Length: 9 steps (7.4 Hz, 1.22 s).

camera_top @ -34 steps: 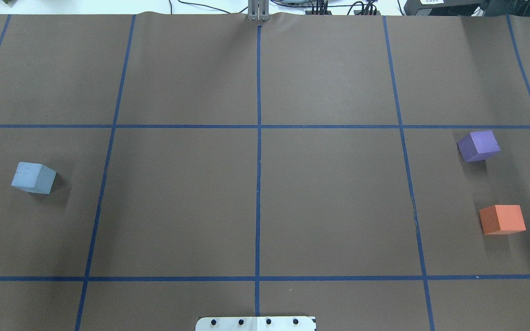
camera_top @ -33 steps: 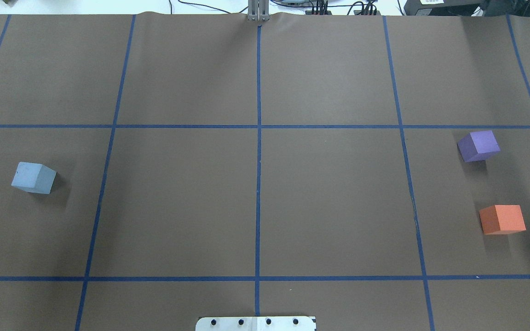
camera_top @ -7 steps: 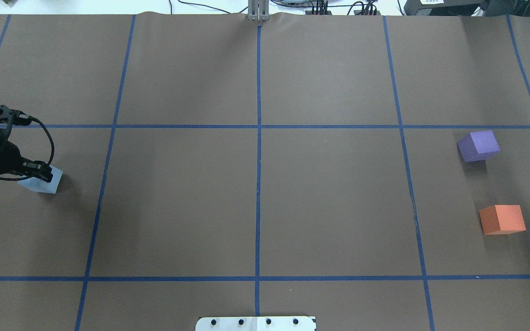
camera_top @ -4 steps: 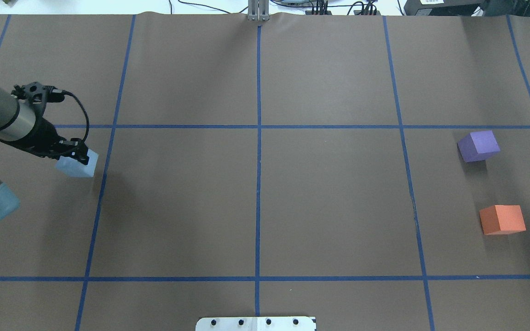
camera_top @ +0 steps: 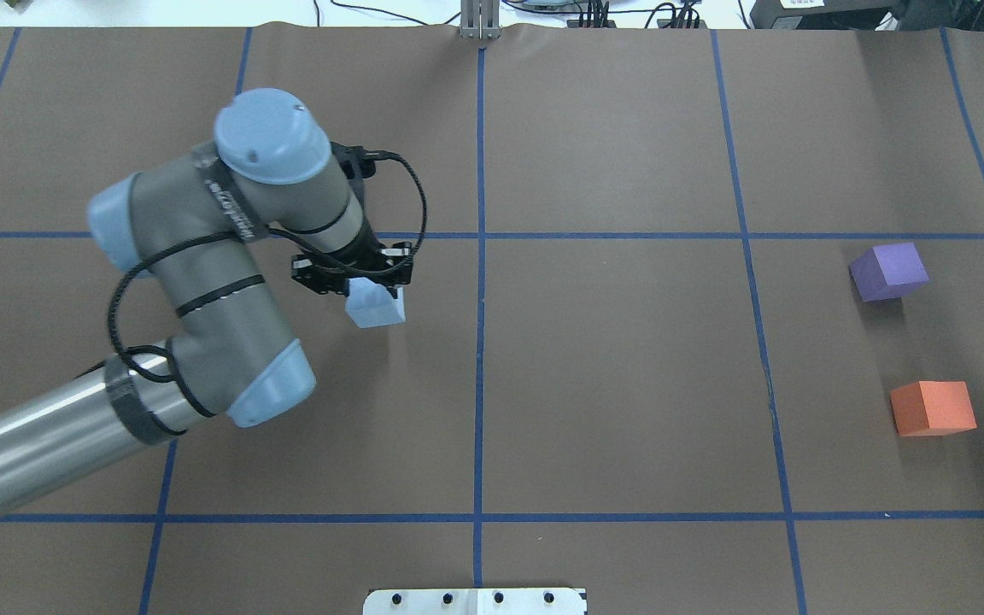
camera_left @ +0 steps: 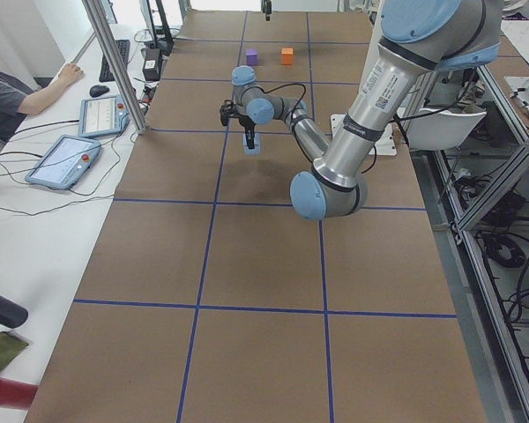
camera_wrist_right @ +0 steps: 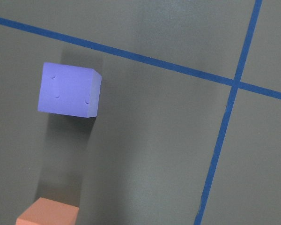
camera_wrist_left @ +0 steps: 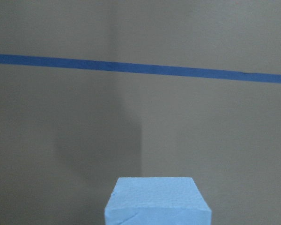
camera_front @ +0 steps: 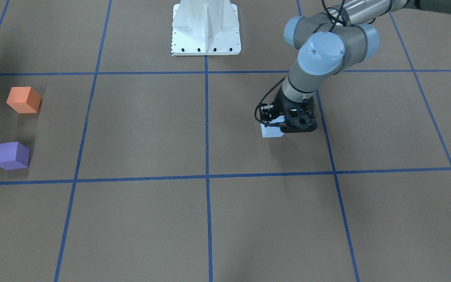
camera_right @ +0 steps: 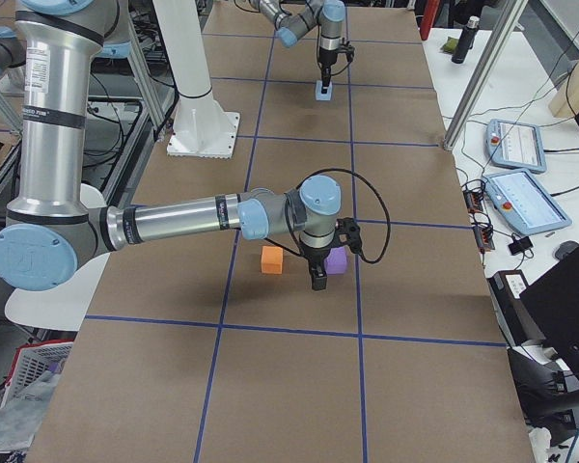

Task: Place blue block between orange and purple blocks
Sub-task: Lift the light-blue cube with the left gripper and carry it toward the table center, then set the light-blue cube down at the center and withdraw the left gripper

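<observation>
Hauled the pale blue foam cube [camera_top: 379,312] off the table's far left edge and over toward the middle since the overhead shots from a few seconds back. Now hanging it just left of the centre blue tape line [camera_top: 479,401] and just below the cross tape line [camera_top: 594,235]. Seems lifted clear of the brown paper-covered table [camera_top: 612,384], going by the offset shadow underneath. Pinching it in the left two-finger gripper [camera_top: 366,289], clamped on two opposite side faces up near the top. Looks like light matte foam to me: probably weighs next to nothing, a bit squashy, not slippery, not fragile. So would stick with a gentle squeeze on flat opposite faces and steer off the corners. Being a cube, no real long axis to speak of. Sits with top face level in the left wrist view, edges turned a little off those tape lines from overhead. Further out, well apart on the right side: purple foam cube [camera_top: 888,271] and orange foam cube [camera_top: 933,407], near each other but not touching, nothing in the gap yet. The right gripper [camera_right: 317,282] is spread wide open, showing only in the right side view, hovering close by those two.
</observation>
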Available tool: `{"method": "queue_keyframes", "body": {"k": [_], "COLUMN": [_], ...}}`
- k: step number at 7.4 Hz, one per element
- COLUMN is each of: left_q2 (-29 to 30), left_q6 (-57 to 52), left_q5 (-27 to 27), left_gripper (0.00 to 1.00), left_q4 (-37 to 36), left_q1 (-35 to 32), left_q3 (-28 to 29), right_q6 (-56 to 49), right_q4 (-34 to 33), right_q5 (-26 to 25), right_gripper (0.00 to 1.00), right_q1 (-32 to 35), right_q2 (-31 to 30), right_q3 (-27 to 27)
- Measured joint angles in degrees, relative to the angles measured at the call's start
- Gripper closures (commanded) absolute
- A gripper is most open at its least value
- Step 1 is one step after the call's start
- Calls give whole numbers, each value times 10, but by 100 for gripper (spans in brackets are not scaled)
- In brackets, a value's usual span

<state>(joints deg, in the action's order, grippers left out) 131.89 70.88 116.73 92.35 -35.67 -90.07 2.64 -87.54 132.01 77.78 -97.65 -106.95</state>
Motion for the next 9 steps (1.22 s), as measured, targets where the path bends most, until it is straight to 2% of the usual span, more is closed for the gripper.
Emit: {"method": "queue_keyframes", "body": {"k": [1, 2, 3, 4, 5, 7, 9], "left_q2": [50, 80, 95, 101, 103, 103, 91], "left_q6": [31, 52, 65, 70, 70, 54, 1], "left_q5": [-29, -51, -73, -96, -108, -113, -75], "left_gripper": [53, 40, 27, 6, 1, 0, 0], "left_q4": [1, 2, 3, 4, 4, 4, -10], "left_q1": [27, 48, 66, 79, 86, 85, 50], "left_q3": [44, 73, 91, 99, 102, 97, 50], "right_q6": [0, 1, 1, 0, 0, 0, 5], "right_q4": [0, 0, 0, 0, 0, 0, 15], "right_q5": [0, 0, 0, 0, 0, 1, 6], "right_gripper": [0, 0, 0, 0, 0, 0, 0], "right_q1": [0, 0, 0, 0, 0, 0, -2], "right_q2": [0, -1, -1, -1, -1, 0, 11], "right_q3": [0, 1, 1, 1, 1, -2, -10]}}
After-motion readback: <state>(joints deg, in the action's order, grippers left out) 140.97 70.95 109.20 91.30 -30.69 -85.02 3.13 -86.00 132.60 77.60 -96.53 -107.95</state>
